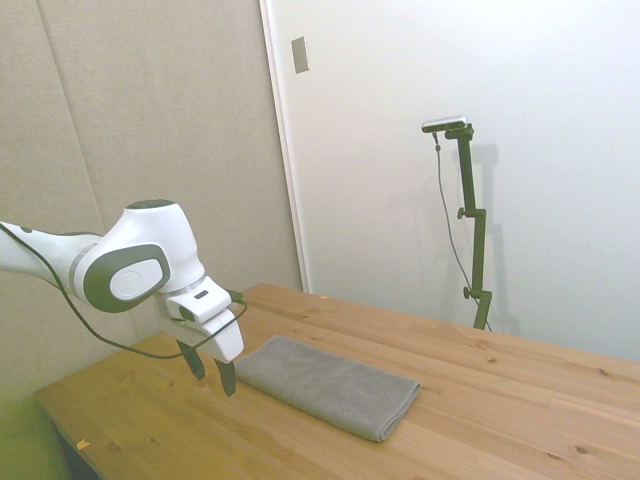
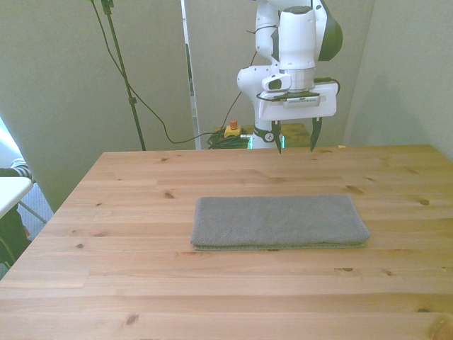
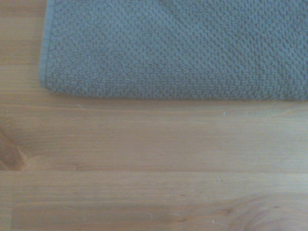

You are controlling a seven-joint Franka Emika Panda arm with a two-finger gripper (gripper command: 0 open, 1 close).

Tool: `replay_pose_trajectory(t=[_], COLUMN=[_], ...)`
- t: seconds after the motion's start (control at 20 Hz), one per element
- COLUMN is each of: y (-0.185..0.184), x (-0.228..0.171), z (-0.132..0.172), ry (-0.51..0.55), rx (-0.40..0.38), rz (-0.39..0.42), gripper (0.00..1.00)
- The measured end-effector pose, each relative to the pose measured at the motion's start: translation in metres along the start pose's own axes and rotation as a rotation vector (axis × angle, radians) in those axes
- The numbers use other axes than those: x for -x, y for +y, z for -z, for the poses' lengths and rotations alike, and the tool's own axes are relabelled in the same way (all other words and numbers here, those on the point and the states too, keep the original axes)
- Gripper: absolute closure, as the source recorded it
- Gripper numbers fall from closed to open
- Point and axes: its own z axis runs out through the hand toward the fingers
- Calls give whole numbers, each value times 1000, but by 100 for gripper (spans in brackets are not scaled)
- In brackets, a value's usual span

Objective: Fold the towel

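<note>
The grey towel [image 2: 279,222] lies flat on the wooden table [image 2: 141,283], folded into a long layered rectangle; the side view shows the towel [image 1: 330,385] with its stacked edges at the near end. My gripper [image 2: 296,137] hangs above the table behind the towel's long back edge, toward the front view's right. It is open, with nothing between its fingers. In the side view the gripper [image 1: 212,370] is just off the towel's left corner, a little above the wood. The wrist view shows the towel [image 3: 178,48] edge and one corner over bare planks.
The table's edges [image 1: 60,410] are close to the gripper in the side view. Behind the table, cables and a small yellow and red device [image 2: 231,129] lie by my base. A white surface [image 2: 10,188] stands at the front view's left edge.
</note>
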Motion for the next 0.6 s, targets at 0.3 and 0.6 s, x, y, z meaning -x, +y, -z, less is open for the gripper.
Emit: replay_pose_trajectory(t=[0.3, 0.6], y=[-20, -96], x=[-12, -13], z=[10, 1], ry=[7, 93], rx=[-12, 78], rz=[-36, -56], gripper=[0, 0])
